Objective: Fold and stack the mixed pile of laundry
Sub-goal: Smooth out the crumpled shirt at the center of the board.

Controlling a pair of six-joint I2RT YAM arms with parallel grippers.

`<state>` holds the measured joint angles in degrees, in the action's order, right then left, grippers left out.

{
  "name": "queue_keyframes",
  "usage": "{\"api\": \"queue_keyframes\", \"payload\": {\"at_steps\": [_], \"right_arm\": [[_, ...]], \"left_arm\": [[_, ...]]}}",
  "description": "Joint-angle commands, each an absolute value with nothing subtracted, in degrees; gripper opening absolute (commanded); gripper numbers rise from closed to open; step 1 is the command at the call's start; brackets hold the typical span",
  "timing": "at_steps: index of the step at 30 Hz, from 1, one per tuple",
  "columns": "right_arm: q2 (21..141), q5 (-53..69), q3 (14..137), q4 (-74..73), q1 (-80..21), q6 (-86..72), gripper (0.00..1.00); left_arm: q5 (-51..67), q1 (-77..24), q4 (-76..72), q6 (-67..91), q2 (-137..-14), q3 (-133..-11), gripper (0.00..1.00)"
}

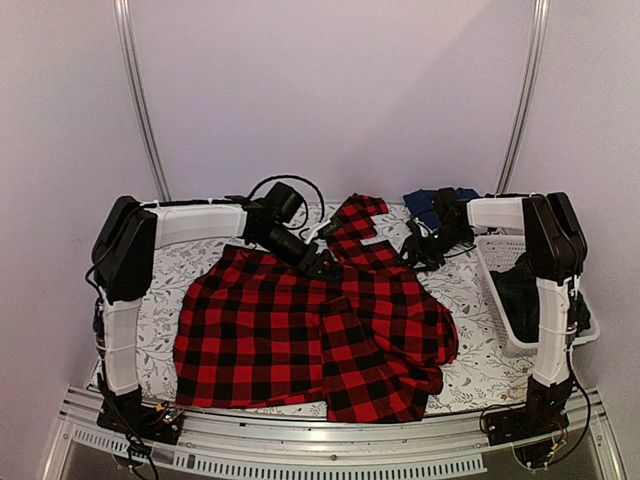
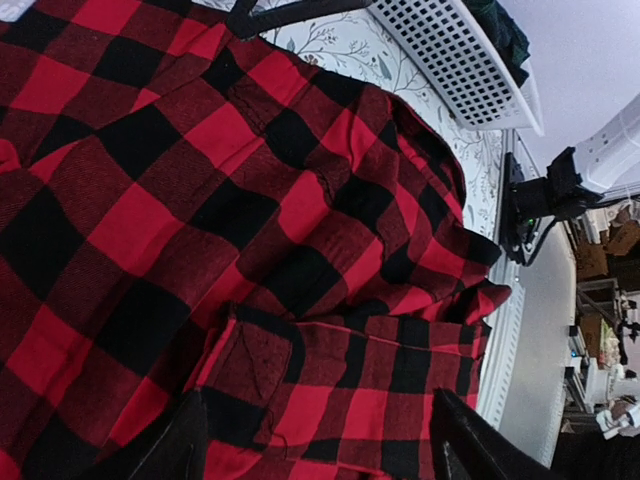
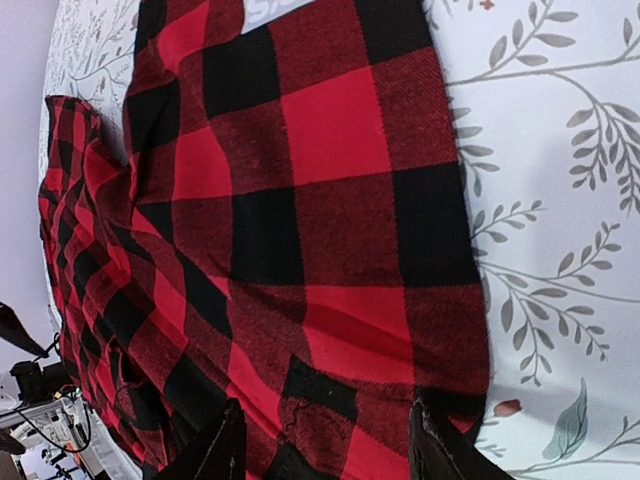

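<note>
A red-and-black checked flannel shirt [image 1: 300, 330] lies spread across the middle of the table, one sleeve [image 1: 358, 215] reaching toward the back. My left gripper [image 1: 320, 262] hovers at the shirt's back edge. In the left wrist view the left gripper [image 2: 320, 455] is open, its dark fingers [image 2: 175, 450] wide apart over the flannel [image 2: 200, 220]. My right gripper [image 1: 415, 255] sits at the shirt's back right corner. It is open too, and the right wrist view shows this gripper's fingertips just inside the shirt's edge [image 3: 330, 230]. A navy folded garment [image 1: 425, 205] rests at the back.
A white lattice basket [image 1: 495, 290] stands at the right with a dark garment [image 1: 520, 285] inside; the basket [image 2: 450, 60] also shows in the left wrist view. The floral table cloth [image 1: 470, 290] covers the table. A metal rail [image 1: 300, 445] runs along the near edge.
</note>
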<state>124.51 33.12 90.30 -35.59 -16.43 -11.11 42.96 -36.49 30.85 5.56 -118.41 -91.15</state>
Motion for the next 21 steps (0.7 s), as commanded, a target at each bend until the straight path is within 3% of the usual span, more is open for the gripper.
{"api": "queue_keyframes", "payload": {"at_steps": [1,9,21], "right_arm": [[117.62,35.36,88.51,-35.34,-17.89,-11.61,0.54],[112.51,38.16,79.38,-32.38,-19.99,-14.42,0.54],[111.47,39.46,71.86,-27.72,-21.05,-17.22,0.54]], "left_arm": [[40.56,-38.67,34.23,4.41,-125.37,-98.18,0.77],[35.41,-41.16,39.71,3.01,-133.21,-107.23,0.85],[38.53,-43.88,41.26,1.36,-134.83,-106.53,0.68]]}}
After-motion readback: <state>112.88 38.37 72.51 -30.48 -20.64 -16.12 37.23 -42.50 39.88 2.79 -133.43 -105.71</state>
